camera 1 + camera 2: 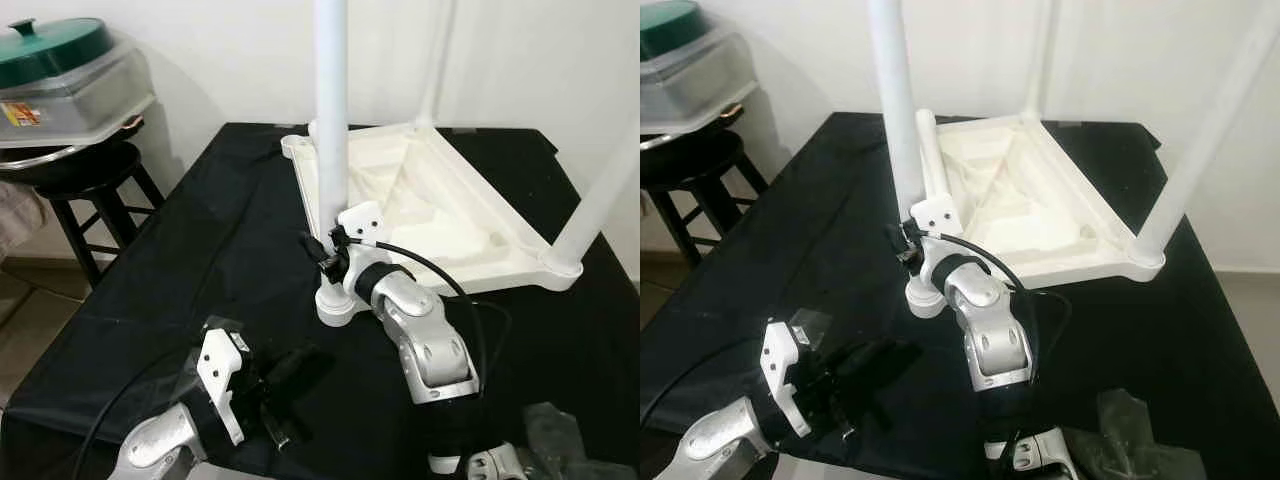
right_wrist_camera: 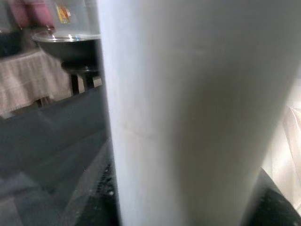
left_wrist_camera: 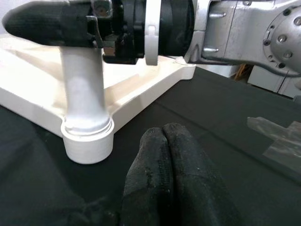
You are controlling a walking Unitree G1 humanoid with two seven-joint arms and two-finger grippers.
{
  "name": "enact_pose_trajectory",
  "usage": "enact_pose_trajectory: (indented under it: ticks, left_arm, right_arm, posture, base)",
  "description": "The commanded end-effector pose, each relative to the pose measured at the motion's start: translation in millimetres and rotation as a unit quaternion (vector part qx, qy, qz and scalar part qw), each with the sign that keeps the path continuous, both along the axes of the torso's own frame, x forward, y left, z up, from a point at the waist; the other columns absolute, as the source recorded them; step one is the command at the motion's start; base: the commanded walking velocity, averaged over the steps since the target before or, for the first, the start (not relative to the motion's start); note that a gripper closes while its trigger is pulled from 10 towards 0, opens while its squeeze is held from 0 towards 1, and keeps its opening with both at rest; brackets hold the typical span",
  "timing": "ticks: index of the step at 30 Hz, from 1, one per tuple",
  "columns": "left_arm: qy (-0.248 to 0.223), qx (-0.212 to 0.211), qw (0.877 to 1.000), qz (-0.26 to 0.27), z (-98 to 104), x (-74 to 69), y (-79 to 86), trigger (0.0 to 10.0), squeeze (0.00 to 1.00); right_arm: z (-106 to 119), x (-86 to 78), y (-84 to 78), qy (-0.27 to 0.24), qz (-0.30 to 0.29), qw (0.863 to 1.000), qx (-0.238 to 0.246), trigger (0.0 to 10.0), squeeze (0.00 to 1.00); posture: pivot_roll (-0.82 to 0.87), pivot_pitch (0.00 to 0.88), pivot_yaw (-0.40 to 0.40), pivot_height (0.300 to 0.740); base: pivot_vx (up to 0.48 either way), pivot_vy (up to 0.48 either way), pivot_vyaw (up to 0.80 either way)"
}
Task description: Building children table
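Note:
A white children's table [image 1: 480, 235] lies upside down on the black-covered work table [image 1: 220, 250]. Three white legs stand up from its corners: a near one [image 1: 331, 120], a far one [image 1: 435, 60] and one on the right [image 1: 600, 190]. My right gripper [image 1: 327, 250] is shut around the near leg [image 3: 82, 89] just above its corner socket [image 3: 87, 139]; the right wrist view has that leg [image 2: 188, 113] pressed close to the lens. My left gripper [image 1: 290, 368] rests low over the cloth in front of that corner, fingers [image 3: 155, 179] shut together on nothing.
A dark stool [image 1: 90, 190] at the left carries a clear plastic container with a green lid [image 1: 50, 50]. Crumpled clear plastic [image 1: 555, 435] lies at the front right of the cloth. A white wall stands close behind the table.

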State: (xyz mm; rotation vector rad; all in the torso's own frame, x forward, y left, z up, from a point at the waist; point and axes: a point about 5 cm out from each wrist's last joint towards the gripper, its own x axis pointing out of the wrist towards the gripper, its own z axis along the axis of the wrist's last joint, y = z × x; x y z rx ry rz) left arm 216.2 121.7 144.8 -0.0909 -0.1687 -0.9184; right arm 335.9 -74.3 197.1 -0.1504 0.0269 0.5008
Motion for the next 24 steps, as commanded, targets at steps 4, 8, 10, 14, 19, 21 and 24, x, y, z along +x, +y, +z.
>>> enact_pose_trajectory:
  ticks: [4, 8, 10, 14, 19, 21, 24]
  left_arm:
    - [0.016, 0.005, 1.000, 0.005, -6, -0.4, 3.1, 10.0, 0.00]
    - [0.015, 0.001, 1.000, 0.010, -6, -0.8, 1.4, 10.0, 0.00]
    - [0.014, -0.001, 1.000, 0.012, -6, -1.0, 0.9, 10.0, 0.00]
    - [0.014, -0.002, 1.000, 0.014, -7, -1.9, 0.0, 10.0, 0.00]
    - [0.013, -0.004, 1.000, 0.017, -6, -2.8, -0.3, 10.0, 0.00]
    - [0.013, -0.005, 1.000, 0.017, -6, -3.0, -0.2, 10.0, 0.00]
    - [0.013, -0.005, 1.000, 0.017, -6, -3.3, -0.1, 10.0, 0.00]
  right_arm:
    - [0, 5.0, -11.6, 0.032, 0.059, 0.998, -0.010, 10.0, 1.00]
    - [31, 10.0, -21.9, -0.035, 0.221, 0.973, -0.056, 10.0, 0.42]
    - [35, 10.9, -27.0, -0.054, 0.250, 0.963, -0.083, 10.0, 0.23]
    - [39, 12.9, -36.6, -0.049, 0.304, 0.946, -0.098, 10.0, 0.00]
    - [55, 22.3, -42.5, -0.053, 0.350, 0.931, -0.086, 10.0, 0.00]
    - [58, 24.2, -43.6, -0.051, 0.359, 0.929, -0.075, 9.2, 0.00]
    - [61, 27.1, -46.3, -0.048, 0.380, 0.921, -0.064, 3.5, 0.00]
  posture:
    - [0.06, 0.178, 0.052, 0.740]
    - [0.07, 0.176, 0.047, 0.740]
    - [0.07, 0.176, 0.046, 0.740]
    - [0.08, 0.175, 0.044, 0.740]
    - [0.09, 0.183, 0.048, 0.740]
    - [0.09, 0.184, 0.048, 0.740]
    - [0.09, 0.187, 0.049, 0.740]
  base:
    - [0.000, 0.000, 0.00]
    - [0.000, 0.000, 0.00]
    - [0.000, 0.000, 0.00]
    - [0.000, 0.000, 0.00]
    - [0.000, 0.000, 0.00]
    - [0.000, 0.000, 0.00]
    - [0.000, 0.000, 0.00]
